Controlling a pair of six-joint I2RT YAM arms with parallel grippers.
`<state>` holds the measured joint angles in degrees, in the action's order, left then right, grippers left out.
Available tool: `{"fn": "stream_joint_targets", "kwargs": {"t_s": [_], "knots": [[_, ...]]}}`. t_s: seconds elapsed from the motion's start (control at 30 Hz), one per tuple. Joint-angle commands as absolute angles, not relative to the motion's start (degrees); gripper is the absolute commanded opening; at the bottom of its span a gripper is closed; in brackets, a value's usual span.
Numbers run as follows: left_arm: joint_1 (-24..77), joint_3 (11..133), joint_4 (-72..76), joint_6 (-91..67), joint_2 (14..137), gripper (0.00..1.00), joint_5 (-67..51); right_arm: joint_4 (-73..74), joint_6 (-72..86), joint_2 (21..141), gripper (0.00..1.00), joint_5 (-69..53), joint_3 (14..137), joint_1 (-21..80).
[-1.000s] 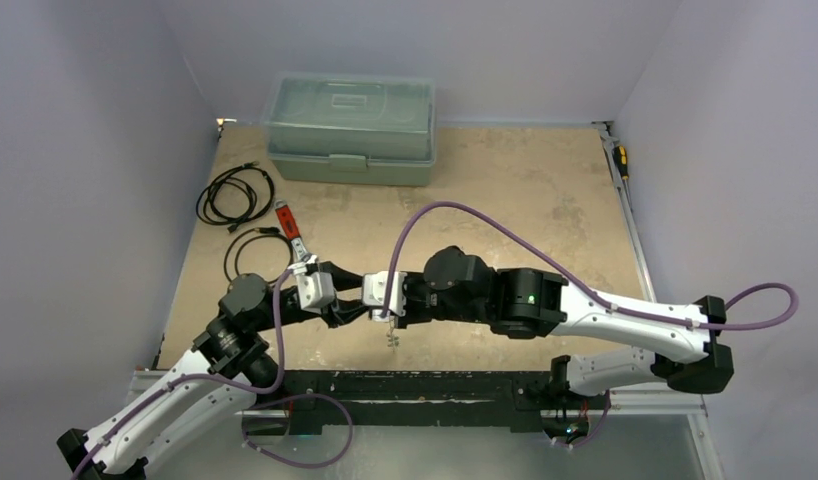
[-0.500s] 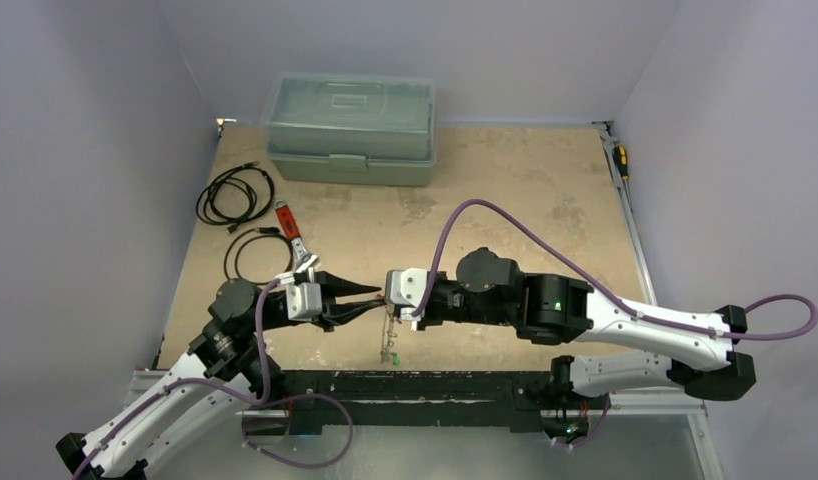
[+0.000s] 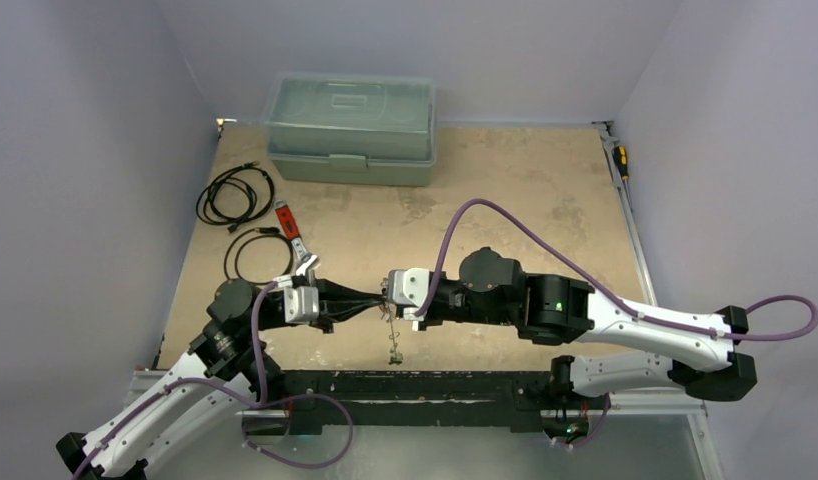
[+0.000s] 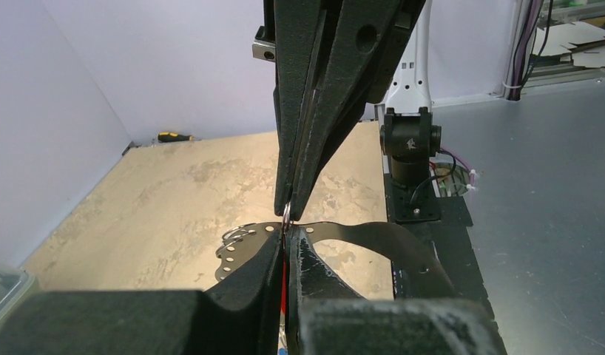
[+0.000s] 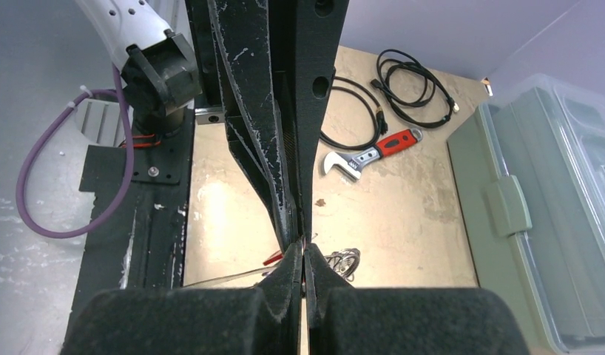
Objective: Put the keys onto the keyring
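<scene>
**Keyring (image 3: 390,328) and key meet tip to tip**

Work above the table (image 3: 545,200), close to its near edge, with both arms steady. Hold the right gripper (image 3: 388,303) with fingers pressed together on the keyring, hanging below it as a thin line toward the surface. Hold the left gripper (image 3: 369,300) just as tight, fingers clamped on a red key (image 4: 285,285), judging by the red sliver between them, nose to nose with the other gripper. Treat the step in hand as probably feeding that key's hole onto the ring's split end. Move in tiny strokes along the wire, never across it. Avoid swinging the keys (image 3: 393,353) dangling at the bottom, to spare the ring any twist.

Look to the overhead view for the hanging ring and bunch, partly hidden from the left wrist camera. Turn to the left wrist view for the red sliver between closed fingers, too small to make out from above. Check the right wrist view for a red tip poking out beside the meeting point.
</scene>
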<state>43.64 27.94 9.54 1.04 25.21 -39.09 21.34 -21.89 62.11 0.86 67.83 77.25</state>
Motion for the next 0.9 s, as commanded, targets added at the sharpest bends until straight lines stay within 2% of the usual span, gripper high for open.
{"fn": "stream_joint_targets", "kwargs": {"t_s": [0.0, 0.73, 0.77, 0.87], "knots": [[43.9, 29.1, 11.9, 0.4, 25.3, 0.0, -39.4, 17.5, -21.2, 59.8, 0.0, 0.2, 68.0, 77.4], [43.9, 29.1, 11.6, 0.4, 25.4, 0.0, -37.9, 18.2, -20.6, 56.6, 0.0, 1.8, 66.5, 77.3], [43.9, 29.1, 11.7, 0.4, 25.4, 0.04, -38.0, 18.1, -20.6, 56.7, 0.0, 1.8, 66.5, 77.3], [43.9, 29.0, 11.9, 0.4, 25.2, 0.27, -38.4, 17.6, -20.8, 57.0, 0.0, 1.3, 66.5, 77.3]]}}
